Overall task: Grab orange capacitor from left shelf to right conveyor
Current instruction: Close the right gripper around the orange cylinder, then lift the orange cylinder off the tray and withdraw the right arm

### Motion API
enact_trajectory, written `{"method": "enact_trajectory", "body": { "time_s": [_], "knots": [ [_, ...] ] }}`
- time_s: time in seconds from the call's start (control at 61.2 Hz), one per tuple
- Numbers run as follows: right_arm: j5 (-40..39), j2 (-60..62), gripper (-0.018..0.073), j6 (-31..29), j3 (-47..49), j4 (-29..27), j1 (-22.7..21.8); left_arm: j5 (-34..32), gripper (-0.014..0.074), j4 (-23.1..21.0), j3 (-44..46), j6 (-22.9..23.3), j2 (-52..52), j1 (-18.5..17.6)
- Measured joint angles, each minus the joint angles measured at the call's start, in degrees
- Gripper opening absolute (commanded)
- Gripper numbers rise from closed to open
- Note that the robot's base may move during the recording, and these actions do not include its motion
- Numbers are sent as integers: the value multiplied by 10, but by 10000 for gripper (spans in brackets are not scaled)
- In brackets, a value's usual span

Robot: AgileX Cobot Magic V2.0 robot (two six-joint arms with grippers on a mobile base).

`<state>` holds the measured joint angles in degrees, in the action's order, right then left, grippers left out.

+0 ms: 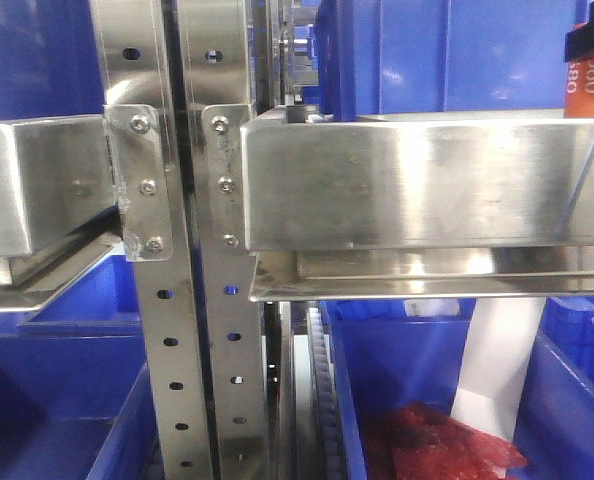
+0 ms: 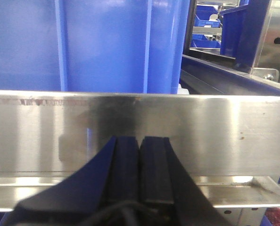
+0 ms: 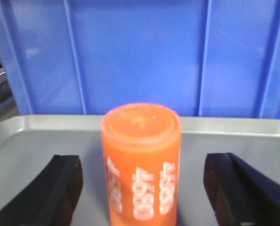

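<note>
Front view: the orange capacitor (image 1: pixel 591 80) stands at the far right edge, above the steel shelf rail (image 1: pixel 427 180).

Left wrist view: my left gripper (image 2: pixel 140 141) is clenched on nothing; no capacitor here.

Right wrist view: my right gripper (image 3: pixel 142 188) gapes wide either side of the capacitor (image 3: pixel 141 155), not touching it. It stands upright on a grey tray (image 3: pixel 36 136). Whether it has been delivered or not yet grasped, I cannot tell.

Grey rimmed tray (image 3: pixel 36 136) — one orange capacitor (image 3: pixel 141 160) upright at its middle, white print down its side

- capacitor (image 3: pixel 141 165): base cut by bottom edge, print blurred.
- red pieces (image 1: pixel 442 440) in front view: cut by bottom edge, kind unclear.
- left pincer (image 2: pixel 140 141): rear cut by bottom edge.
</note>
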<state>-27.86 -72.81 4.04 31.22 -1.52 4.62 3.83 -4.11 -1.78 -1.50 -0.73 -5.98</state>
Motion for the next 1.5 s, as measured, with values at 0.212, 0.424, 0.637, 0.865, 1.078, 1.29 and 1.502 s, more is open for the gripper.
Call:
{"method": "enact_trajectory", "body": {
  "time_s": [0.212, 0.424, 0.637, 0.865, 1.078, 1.29, 1.502],
  "knots": [
    [-3, -30, 624, 1, 37, 0, 0, 0, -127, 0, 0, 0, 0, 0],
    [-3, -50, 624, 1, 44, 0, -5, 0, -127, 0, 0, 0, 0, 0],
    [-10, -82, 616, 1, 45, 0, -6, 0, -127, 0, 0, 0, 0, 0],
    [-18, -98, 307, 2, 45, 0, -6, 0, -127, 0, 0, 0, 0, 0],
    [-14, -87, 47, 2, 45, 0, -6, 0, -127, 0, 0, 0, 0, 0],
    [45, -1, 55, 2, 45, 0, -6, 0, -127, 0, 0, 0, 0, 0],
    [194, 150, 55, 2, 45, 44, -6, 0, -127, 0, 0, 0, 0, 0]
  ]
}}
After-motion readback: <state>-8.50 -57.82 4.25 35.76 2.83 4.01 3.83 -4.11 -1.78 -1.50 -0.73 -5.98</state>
